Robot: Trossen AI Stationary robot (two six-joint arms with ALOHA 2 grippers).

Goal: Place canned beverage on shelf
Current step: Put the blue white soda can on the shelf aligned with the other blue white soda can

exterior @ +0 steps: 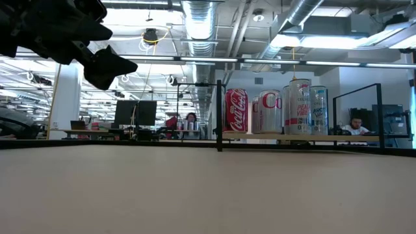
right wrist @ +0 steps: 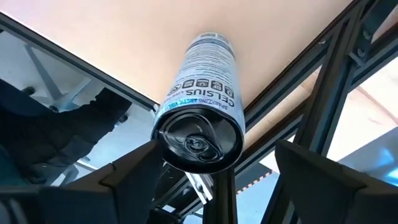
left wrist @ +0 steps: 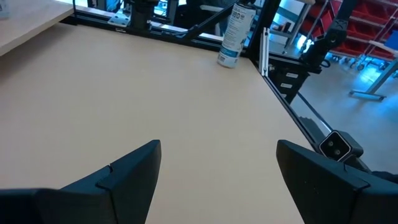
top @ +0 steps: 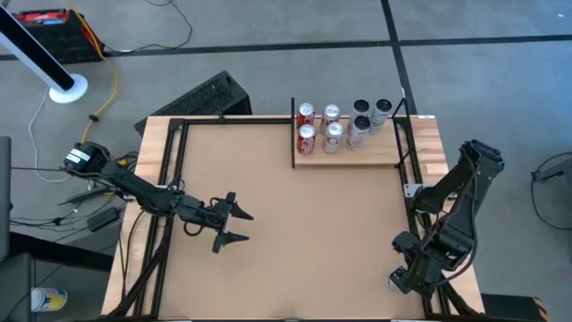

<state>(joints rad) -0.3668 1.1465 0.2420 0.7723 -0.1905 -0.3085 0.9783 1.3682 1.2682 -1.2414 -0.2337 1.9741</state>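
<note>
- Right wrist view, nearest first: the right gripper [right wrist: 216, 149] has its two dark fingers [right wrist: 127, 171] spread apart, and the Celsius can [right wrist: 205, 74] stands between them, its dark pull-tab top toward the camera.
- One finger sits just beside the can's rim, touching or almost so; I cannot tell which. The other finger stands clear of it with a visible gap, so the can is not clamped.
- Behind the can run the tan tabletop [right wrist: 124, 37] and the black frame rails [right wrist: 323, 99] at its edge.
- High view: this gripper is at the near right corner of the table, by the frame, with the right arm folded over the table's right edge.
- The left gripper [top: 241, 225] hovers above the left half of the table, well apart from the can, its fingers spread wide with only bare tabletop between them.
- Farther off, at the far right of the table, lies the pale wood shelf [top: 357, 159], a black upright bar [top: 293, 134] at its left end.
- On the shelf stand several upright cans in a cluster: red Coca-Cola cans [top: 307, 137] by the bar, silver cans [top: 334, 134] next to them, and dark-topped cans [top: 361, 106] toward the right.
- The Celsius can is well apart from the shelf, across the table's right side.
- Beyond the table, the low view shows an open workspace with people seated at desks [exterior: 190, 123].
</note>
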